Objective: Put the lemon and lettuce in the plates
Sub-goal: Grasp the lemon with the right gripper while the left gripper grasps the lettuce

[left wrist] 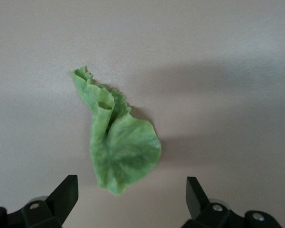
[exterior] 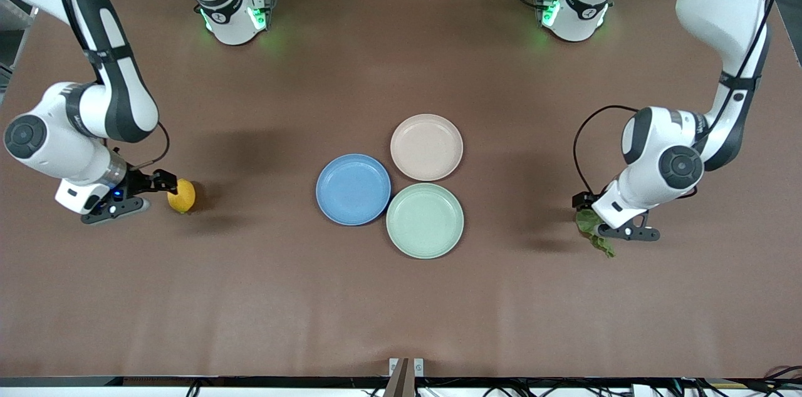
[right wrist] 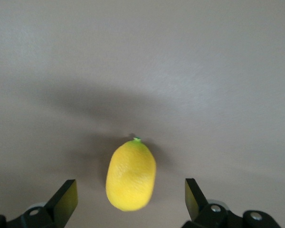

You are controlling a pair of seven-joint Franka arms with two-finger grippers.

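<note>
The yellow lemon point(exterior: 182, 195) lies on the brown table toward the right arm's end. My right gripper point(exterior: 164, 183) is open and empty just beside it. In the right wrist view the lemon point(right wrist: 131, 175) lies with one end between the open fingertips, and my right gripper point(right wrist: 130, 192) is not touching it. The green wrinkly lettuce point(exterior: 595, 231) lies on the table toward the left arm's end, partly under my left gripper point(exterior: 586, 212). In the left wrist view the lettuce point(left wrist: 118, 142) lies just ahead of my open left gripper point(left wrist: 131, 190). The blue plate point(exterior: 353, 189) and beige-pink plate point(exterior: 426, 146) sit mid-table, both empty.
An empty mint-green plate point(exterior: 425, 220) touches the other two plates, nearest the front camera. Bare brown table lies between each gripper and the plates. The arm bases stand along the table edge farthest from the front camera.
</note>
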